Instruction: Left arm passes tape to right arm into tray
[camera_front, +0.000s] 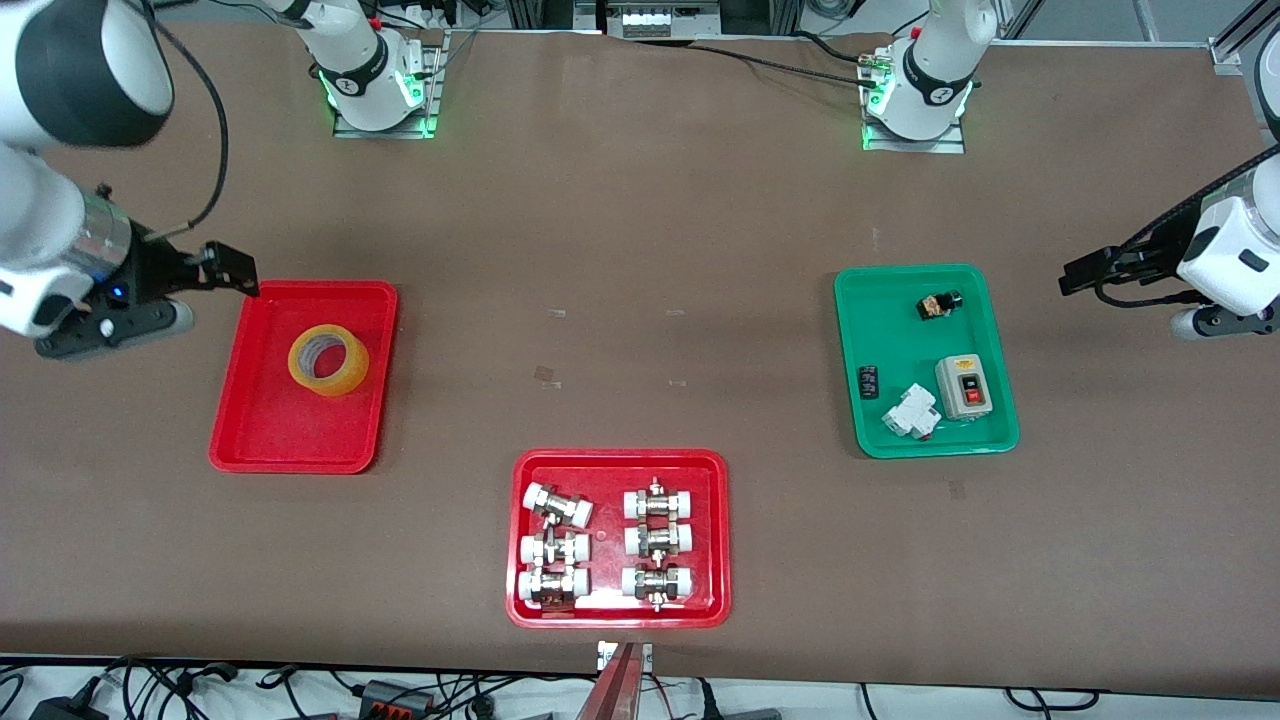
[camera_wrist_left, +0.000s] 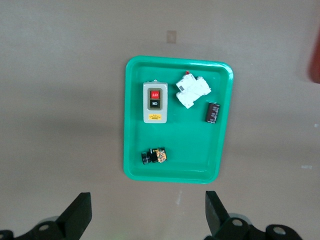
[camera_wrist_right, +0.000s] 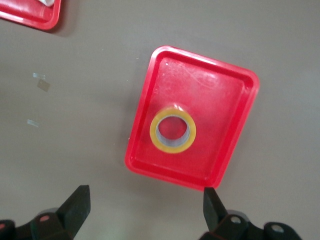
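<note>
Tape (camera_front: 328, 359): lay flat in the plain red tray (camera_front: 262, 443), near its middle.
Right gripper (camera_wrist_right: 143, 207): empty, fingers spread, raised beside that tray.
Left gripper (camera_wrist_left: 148, 212): empty, fingers spread, raised beside the green tray (camera_front: 866, 440).
Green tray: held switch box (camera_front: 964, 387), breaker (camera_front: 912, 411), small parts.
Second red tray (camera_front: 722, 540): six pipe fittings (camera_front: 605, 547).

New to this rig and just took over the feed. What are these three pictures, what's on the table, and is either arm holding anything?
Two robot arms work at one table. The front view looks down from across it; each wrist view looks down past that arm's own gripper.

The tape lies in the plain red tray at the right arm's end. The right gripper hangs open and empty by that tray's edge. The left gripper, also open and empty, waits beside the green tray of electrical parts. A second red tray nearest the camera holds pipe fittings.
</note>
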